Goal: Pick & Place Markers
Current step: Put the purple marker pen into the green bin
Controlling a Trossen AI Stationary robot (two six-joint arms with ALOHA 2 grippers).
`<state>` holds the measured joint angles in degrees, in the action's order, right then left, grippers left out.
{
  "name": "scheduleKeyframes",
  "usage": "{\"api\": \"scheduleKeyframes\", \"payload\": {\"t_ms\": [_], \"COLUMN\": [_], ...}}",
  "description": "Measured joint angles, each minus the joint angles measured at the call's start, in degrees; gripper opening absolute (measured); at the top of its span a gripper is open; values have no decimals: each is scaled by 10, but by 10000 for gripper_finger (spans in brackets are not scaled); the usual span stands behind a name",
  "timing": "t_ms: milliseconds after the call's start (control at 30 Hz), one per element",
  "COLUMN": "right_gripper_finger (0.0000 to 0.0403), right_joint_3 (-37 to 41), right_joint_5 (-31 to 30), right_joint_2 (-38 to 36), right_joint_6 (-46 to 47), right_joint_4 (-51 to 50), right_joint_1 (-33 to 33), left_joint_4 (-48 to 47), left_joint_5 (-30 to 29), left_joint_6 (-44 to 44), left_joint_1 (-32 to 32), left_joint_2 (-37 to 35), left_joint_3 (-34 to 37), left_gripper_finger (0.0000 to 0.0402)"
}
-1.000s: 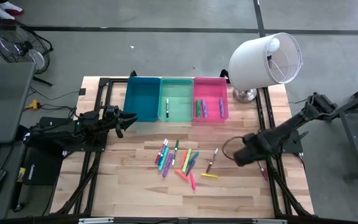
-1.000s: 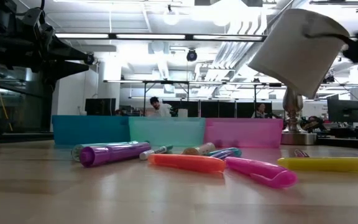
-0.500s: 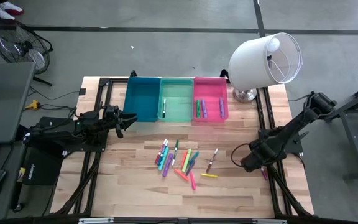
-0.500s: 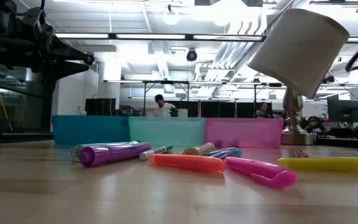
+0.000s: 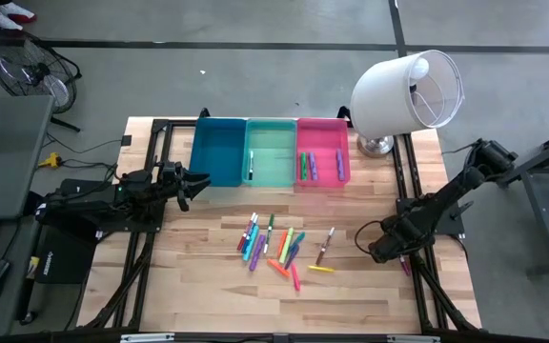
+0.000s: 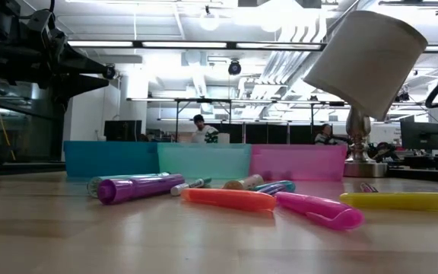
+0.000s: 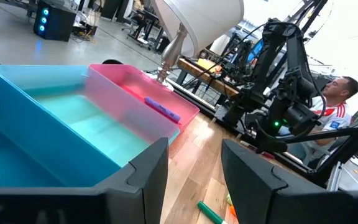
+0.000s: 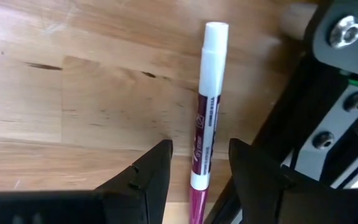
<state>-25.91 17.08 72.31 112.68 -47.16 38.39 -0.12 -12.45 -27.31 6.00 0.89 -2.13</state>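
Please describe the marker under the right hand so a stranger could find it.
Start at the white lamp and go down the table's right edge to the right hand. Beneath it lies a magenta marker with a white cap, alone beside the black frame, apart from the pile.

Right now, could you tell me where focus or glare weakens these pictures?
Low view: the nearest table is soft, and ceiling lights blow out behind the lamp shade. Right wrist view: the marker is sharp, while the top corner blurs. High view: evenly lit, no harsh shadows.

Three bins (image 5: 270, 164), one lamp (image 5: 403, 90), two arms (image 5: 127, 195), roughly twenty markers (image 5: 276, 246).
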Motion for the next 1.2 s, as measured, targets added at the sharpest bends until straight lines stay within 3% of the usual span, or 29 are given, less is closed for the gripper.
{"api": "scheduleKeyframes", "payload": {"t_ms": [1200], "right_gripper_finger": [149], "right_joint_3": [-1], "right_joint_5": [-59], "right_joint_2": [3], "right_joint_6": [-16], "right_joint_4": [69], "right_joint_1": [-1], "left_joint_4": [0], "left_joint_5": [0], "left_joint_6": [0], "left_joint_1": [0], "left_joint_2": [0], "left_joint_3": [0], "left_gripper_finger": [147]}}
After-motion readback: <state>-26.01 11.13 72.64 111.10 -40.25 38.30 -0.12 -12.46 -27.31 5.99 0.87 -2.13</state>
